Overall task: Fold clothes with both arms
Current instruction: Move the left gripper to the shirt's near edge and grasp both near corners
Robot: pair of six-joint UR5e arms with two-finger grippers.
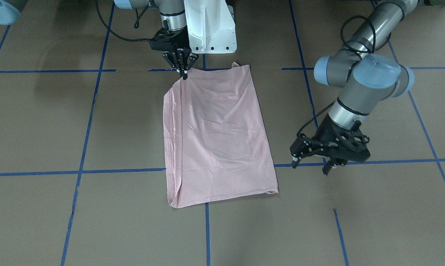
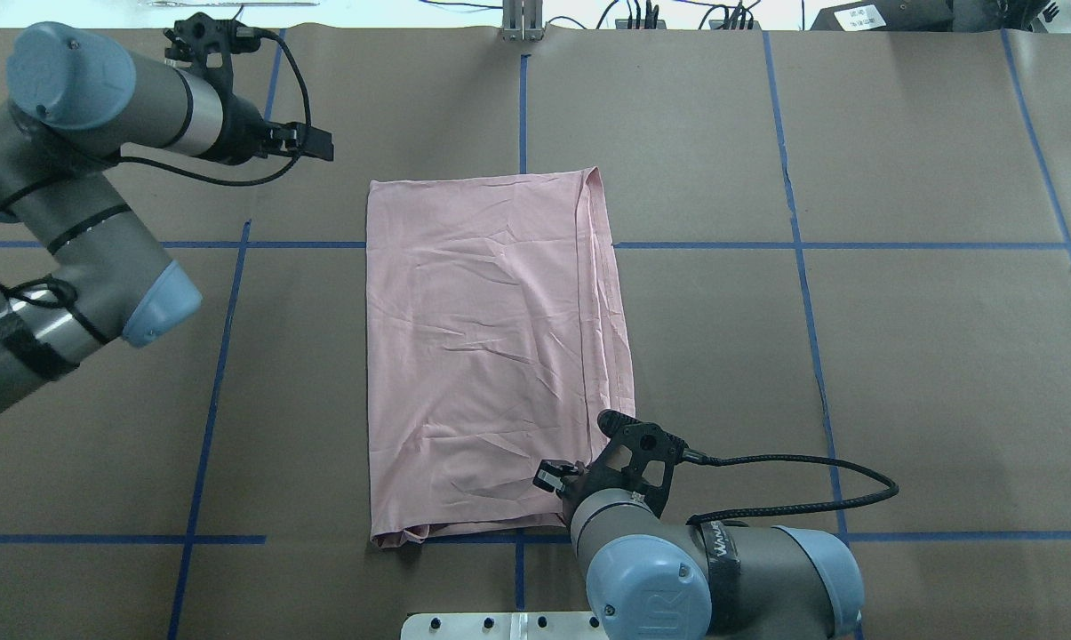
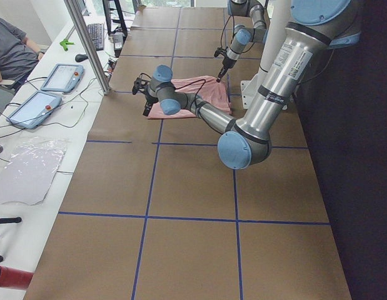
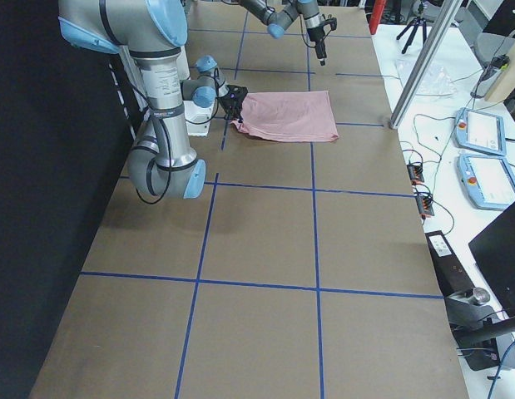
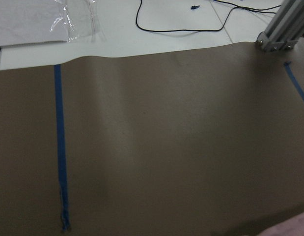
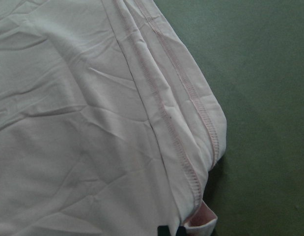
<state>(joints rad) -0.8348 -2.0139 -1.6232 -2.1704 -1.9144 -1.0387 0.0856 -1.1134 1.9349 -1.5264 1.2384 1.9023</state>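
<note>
Pink shirt (image 1: 218,136) is laid flat near the middle of the desk (image 1: 355,229), folded into a long rectangle with a plain side up. Light creases are seen across the cloth. Stacked folded edges with stitched hems are set along the side toward the robot's right. The desk is covered with brown paper and is marked into squares by blue tape (image 1: 122,171).

The right gripper (image 1: 184,75) is pointed down at the shirt corner nearest the white base (image 1: 211,29). Its fingers are drawn together, and the tips are placed against the folded edge. Cloth is pinched between them.

The left gripper (image 1: 310,166) is held above the bare desk beside the shirt's far end, on the robot's left, apart from the cloth. Its fingers are spread wide.

In the left wrist view, brown paper and two tape lines are shown, with a sliver of pink at the lower right corner.
</note>
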